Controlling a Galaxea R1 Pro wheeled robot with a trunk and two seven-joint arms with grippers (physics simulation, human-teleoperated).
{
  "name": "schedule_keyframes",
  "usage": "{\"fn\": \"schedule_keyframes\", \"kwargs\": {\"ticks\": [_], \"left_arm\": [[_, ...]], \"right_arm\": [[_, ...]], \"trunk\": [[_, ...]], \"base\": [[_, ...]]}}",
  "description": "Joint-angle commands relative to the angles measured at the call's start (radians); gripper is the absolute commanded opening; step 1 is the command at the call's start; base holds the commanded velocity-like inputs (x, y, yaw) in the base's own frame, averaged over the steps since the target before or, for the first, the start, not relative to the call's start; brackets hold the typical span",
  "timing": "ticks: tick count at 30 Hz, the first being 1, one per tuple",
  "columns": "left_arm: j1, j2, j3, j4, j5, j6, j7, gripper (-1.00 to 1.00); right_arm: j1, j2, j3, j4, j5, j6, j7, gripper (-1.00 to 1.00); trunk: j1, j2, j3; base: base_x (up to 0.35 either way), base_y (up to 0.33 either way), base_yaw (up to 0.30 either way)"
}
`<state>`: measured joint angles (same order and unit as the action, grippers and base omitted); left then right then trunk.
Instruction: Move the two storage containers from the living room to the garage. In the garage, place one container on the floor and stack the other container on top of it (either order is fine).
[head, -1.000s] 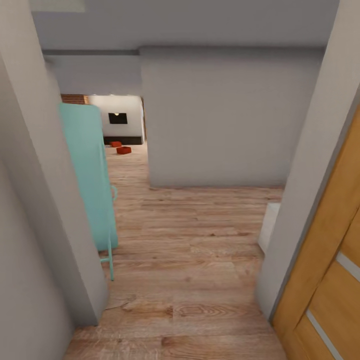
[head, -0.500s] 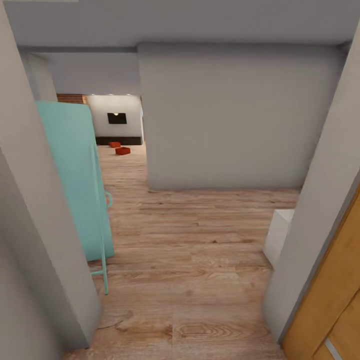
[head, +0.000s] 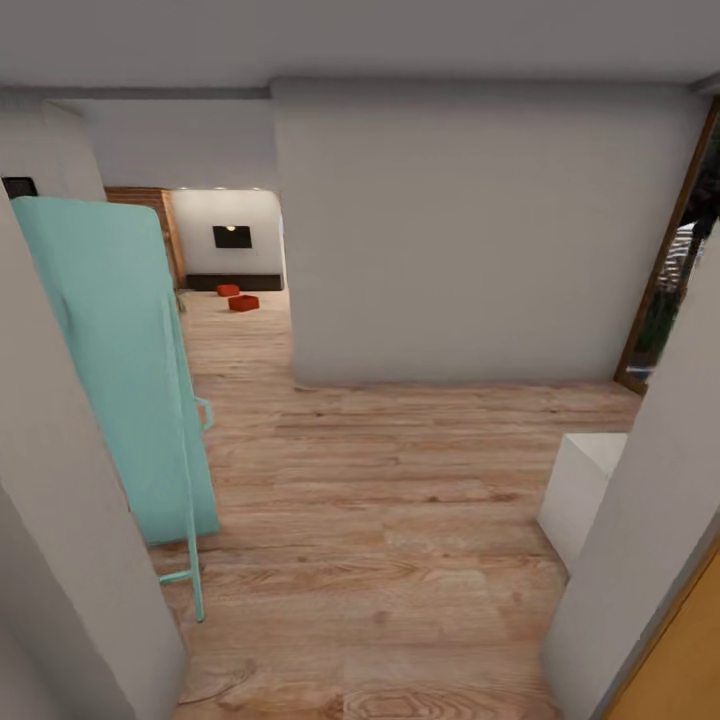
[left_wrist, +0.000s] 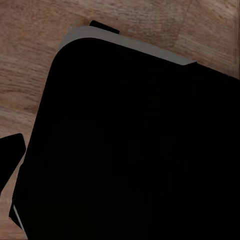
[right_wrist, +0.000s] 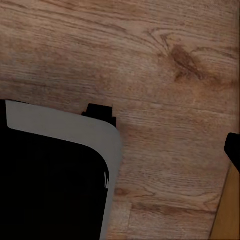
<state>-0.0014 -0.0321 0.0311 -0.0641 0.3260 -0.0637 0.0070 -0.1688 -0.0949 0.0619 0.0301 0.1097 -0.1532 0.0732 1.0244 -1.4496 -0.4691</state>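
Note:
The two storage containers (head: 243, 302) (head: 228, 290) are small orange-red boxes far ahead on the light wood floor of the living room, close together before a long dark low cabinet (head: 232, 282) under a black TV (head: 232, 237). They lie past the hallway, seen through an opening left of a grey wall (head: 480, 230). In the right wrist view a dark fingertip (right_wrist: 234, 150) sits far out to the side over wood planks, with nothing between the fingers. In the left wrist view another dark fingertip (left_wrist: 11, 152) also sits far to the side, beside my black base (left_wrist: 135, 145).
A teal panel on a thin teal frame (head: 120, 370) stands on the floor at left. A grey doorframe post (head: 70, 560) is close on my left and another (head: 650, 520) on my right, by an orange wooden door (head: 680, 660). A white box (head: 580, 490) stands low right. A wood-framed glass door or window is far right.
The whole head view has shifted: I have moved a little forward in the doorway. The wooden door has slid almost out of view, the white box shows more, and a wood-framed glass door or window has appeared at far right.

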Motion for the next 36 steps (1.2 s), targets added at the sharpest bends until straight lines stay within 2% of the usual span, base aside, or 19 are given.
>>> {"fn": "schedule_keyframes", "kwargs": {"ticks": [1,36], "left_arm": [[0.0,0.0,0.003,0.0,0.003,-0.002,0.001,1.0],[0.0,0.0,0.003,0.0,0.004,0.001,0.001,1.0]], "right_arm": [[-0.001,0.0,0.006,0.003,0.005,-0.009,0.001,1.0],[-0.001,-0.002,0.006,0.003,0.005,-0.002,-0.012,1.0]], "trunk": [[0.001,0.0,-0.001],[0.001,0.0,-0.001]], "base": [[0.321,0.0,0.0],[0.321,0.0,0.0]]}}
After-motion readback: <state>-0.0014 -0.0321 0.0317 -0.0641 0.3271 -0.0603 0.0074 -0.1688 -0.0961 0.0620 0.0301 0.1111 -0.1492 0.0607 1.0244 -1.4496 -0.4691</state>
